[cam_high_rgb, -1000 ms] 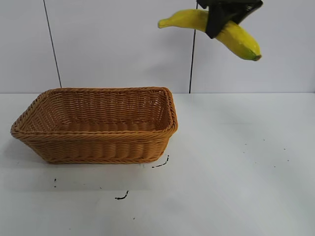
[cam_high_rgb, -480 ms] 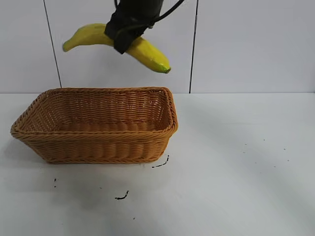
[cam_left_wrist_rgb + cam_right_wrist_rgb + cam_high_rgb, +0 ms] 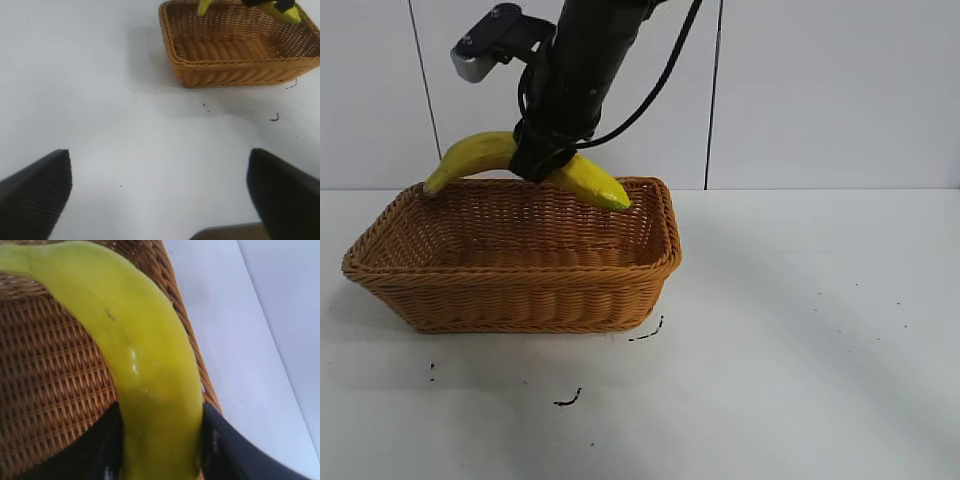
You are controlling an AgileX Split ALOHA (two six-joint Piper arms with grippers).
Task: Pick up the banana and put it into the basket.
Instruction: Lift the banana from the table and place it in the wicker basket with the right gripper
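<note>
The yellow banana [image 3: 585,180] hangs level over the back part of the tan wicker basket [image 3: 520,272], at about rim height. My right gripper [image 3: 542,165] is shut on the banana's middle, reaching down from above. In the right wrist view the banana [image 3: 145,355] fills the space between the black fingers [image 3: 95,450], with the basket's woven floor [image 3: 55,370] below and its rim beside it. My left gripper [image 3: 160,195] is open and empty over bare table, well away from the basket [image 3: 235,65]. The banana's tips [image 3: 280,7] show there over the basket.
The basket stands at the left of a white table [image 3: 800,330]. Small black marks [image 3: 568,400] lie on the table in front of it. Two thin black cables [image 3: 712,110] run down the white back wall.
My right gripper has carried the banana from high at the upper right, leftward and down, to just above the basket's back part.
</note>
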